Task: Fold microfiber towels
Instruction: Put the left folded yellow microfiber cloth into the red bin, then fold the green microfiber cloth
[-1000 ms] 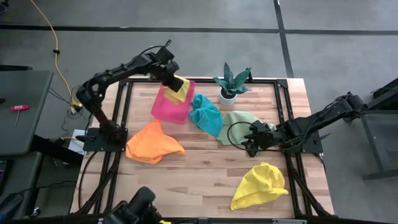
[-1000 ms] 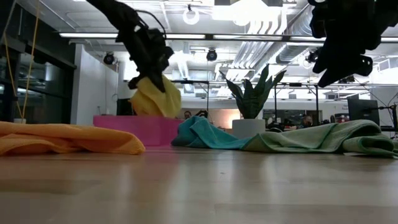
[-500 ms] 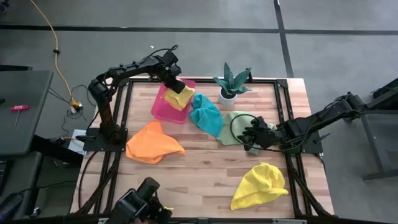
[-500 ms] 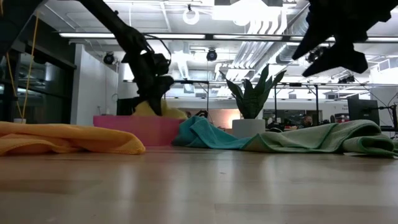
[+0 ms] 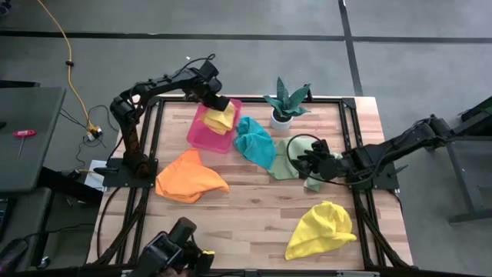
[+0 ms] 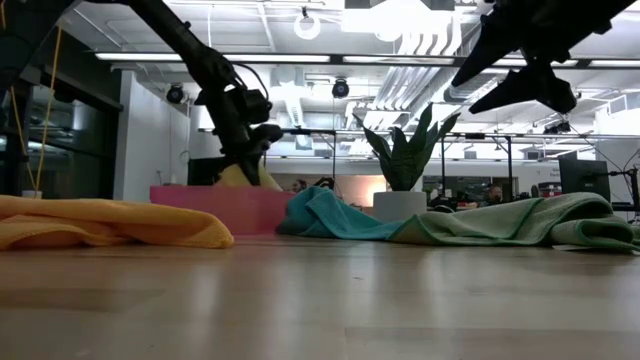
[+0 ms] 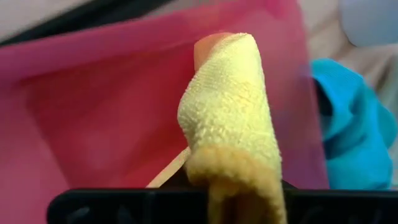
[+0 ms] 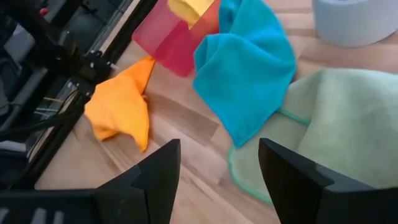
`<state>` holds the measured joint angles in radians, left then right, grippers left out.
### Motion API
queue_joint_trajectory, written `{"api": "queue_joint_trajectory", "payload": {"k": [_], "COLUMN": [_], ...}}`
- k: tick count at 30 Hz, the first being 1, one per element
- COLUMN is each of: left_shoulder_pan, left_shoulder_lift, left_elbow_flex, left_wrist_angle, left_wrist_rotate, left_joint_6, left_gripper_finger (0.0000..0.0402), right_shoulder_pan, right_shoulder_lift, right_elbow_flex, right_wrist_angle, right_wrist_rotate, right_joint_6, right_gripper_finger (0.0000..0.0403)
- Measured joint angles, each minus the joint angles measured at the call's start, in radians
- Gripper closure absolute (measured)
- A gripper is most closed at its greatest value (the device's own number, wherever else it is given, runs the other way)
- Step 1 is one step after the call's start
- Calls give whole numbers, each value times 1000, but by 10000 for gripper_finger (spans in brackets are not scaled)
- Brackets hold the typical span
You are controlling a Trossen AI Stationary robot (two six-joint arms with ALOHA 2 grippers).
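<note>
Evidently the left hand (image 5: 217, 102) is pinching a folded yellow towel (image 5: 224, 118) down inside the pink tray (image 5: 201, 132) near the tabletop's far edge, likely to stow it. Meanwhile, the right hand (image 5: 302, 164) is hovering spread over the light green towel (image 5: 296, 148), seemingly ready to grasp.

We see even, bright light from ceiling strips (image 6: 330, 58) glaring white in the low view, turning both arms into silhouettes. Beyond the left fingers the yellow towel (image 7: 230, 112) is sharp and the pink tray (image 7: 93, 124) soft. The tabletop (image 5: 254, 223) shows only faint shadows.
</note>
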<state>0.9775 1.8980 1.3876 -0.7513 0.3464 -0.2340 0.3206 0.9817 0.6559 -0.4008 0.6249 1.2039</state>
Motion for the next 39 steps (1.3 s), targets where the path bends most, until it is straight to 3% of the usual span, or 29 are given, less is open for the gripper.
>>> {"api": "queue_joint_trajectory", "payload": {"k": [6,12,26,32,39], "left_shoulder_pan": [-18,-14,8,42,50], "left_shoulder_lift": [1,2,-25,-49,-80], "left_elbow_flex": [0,0,4,106,216], "left_wrist_angle": [19,23,8,-61,-106], "left_wrist_rotate": [-23,-120,-144,-150,-157], "left_joint_6": [-26,-12,33,75,146], "left_gripper_finger": [401,392,271,220,209], "right_shoulder_pan": [-48,-72,-72,-72,-72], "right_shoulder_lift": [0,0,0,0,0], "right_elbow_flex": [0,0,0,0,0], "right_wrist_angle": [0,0,0,0,0], "right_wrist_rotate": [-36,-77,-83,-84,-84], "right_joint_6": [-57,-60,-79,-87,-87], "right_gripper_finger": [194,194,194,194,194]}}
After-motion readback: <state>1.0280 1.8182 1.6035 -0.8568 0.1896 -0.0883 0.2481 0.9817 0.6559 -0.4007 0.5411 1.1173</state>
